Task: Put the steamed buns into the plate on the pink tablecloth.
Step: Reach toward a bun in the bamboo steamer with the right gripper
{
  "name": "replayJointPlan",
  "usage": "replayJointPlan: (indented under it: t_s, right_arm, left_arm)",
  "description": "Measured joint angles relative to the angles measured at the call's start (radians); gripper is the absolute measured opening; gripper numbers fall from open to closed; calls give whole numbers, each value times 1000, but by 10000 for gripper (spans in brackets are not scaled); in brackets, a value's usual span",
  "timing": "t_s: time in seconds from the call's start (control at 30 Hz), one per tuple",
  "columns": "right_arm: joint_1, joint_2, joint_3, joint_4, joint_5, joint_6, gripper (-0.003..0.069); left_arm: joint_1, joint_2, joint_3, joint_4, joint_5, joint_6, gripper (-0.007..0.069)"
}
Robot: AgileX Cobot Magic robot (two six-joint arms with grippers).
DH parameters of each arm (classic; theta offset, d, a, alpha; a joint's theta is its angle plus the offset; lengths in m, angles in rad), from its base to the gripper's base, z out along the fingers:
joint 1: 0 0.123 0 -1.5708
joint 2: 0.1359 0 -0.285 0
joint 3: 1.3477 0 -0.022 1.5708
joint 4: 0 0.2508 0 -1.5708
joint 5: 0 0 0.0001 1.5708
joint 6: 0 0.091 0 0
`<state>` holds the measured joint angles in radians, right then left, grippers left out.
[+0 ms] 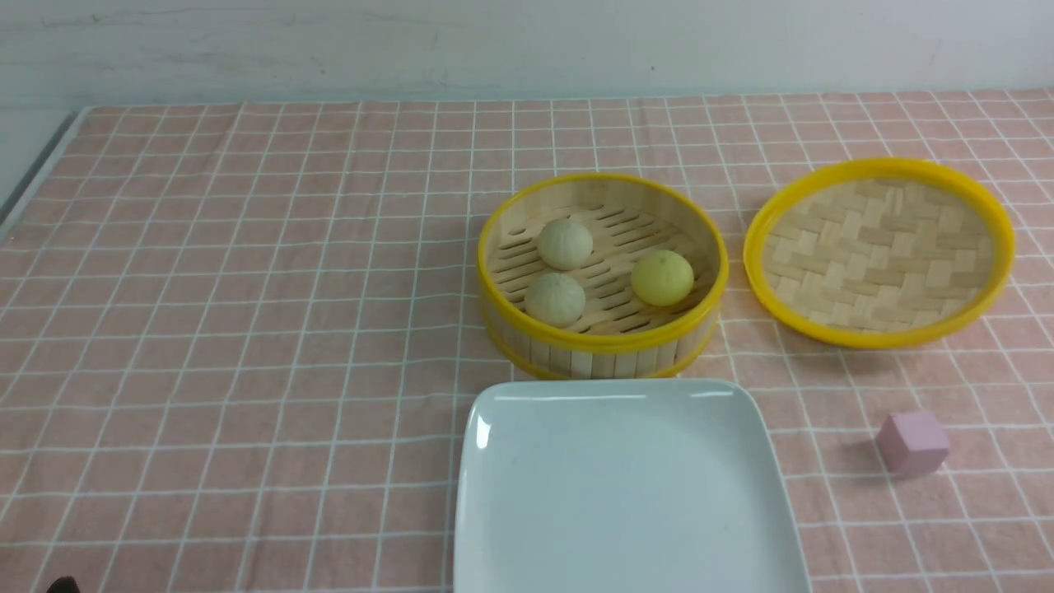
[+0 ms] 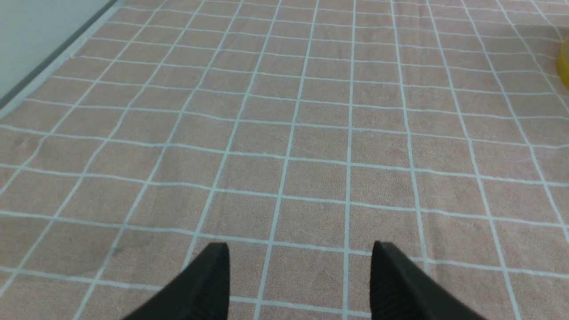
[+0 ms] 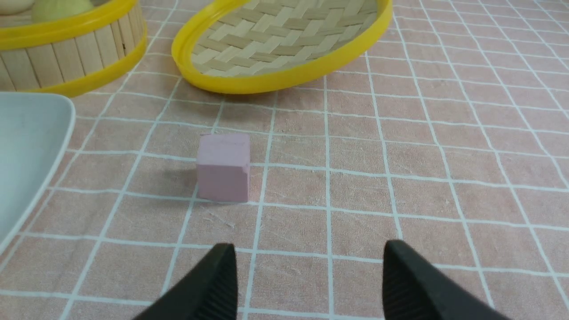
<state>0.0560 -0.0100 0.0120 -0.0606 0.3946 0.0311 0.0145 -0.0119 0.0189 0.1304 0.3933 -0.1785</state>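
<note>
Three steamed buns lie in the round bamboo steamer (image 1: 601, 342): two beige-white ones (image 1: 565, 243) (image 1: 555, 299) and a pale yellow one (image 1: 662, 277). The white plate (image 1: 623, 486) sits on the pink tablecloth (image 1: 247, 288) just in front of the steamer and holds nothing. Neither gripper shows in the front view. My left gripper (image 2: 300, 266) hangs open over bare cloth, far from the buns. My right gripper (image 3: 309, 266) is open too, with nothing between its fingers, a little short of the pink cube (image 3: 223, 168).
The woven bamboo lid (image 1: 879, 251) lies upturned right of the steamer, also in the right wrist view as the lid (image 3: 284, 40). A pink cube (image 1: 912, 443) rests right of the plate. The table's left edge (image 1: 37, 177) runs along a grey strip.
</note>
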Motion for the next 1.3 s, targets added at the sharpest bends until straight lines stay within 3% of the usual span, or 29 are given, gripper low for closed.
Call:
replayJointPlan:
  t_s: [0.27, 0.67, 1.3]
  right_arm:
    - [0, 0, -107, 106, -35, 157, 442]
    - [0, -4, -518, 173, 156, 138, 442]
    - [0, -7, -530, 202, 78, 134, 442]
  left_arm:
    - [0, 0, 0, 0, 0, 0, 438]
    - [0, 0, 0, 0, 0, 0, 438]
    - [0, 0, 0, 1, 0, 0, 438]
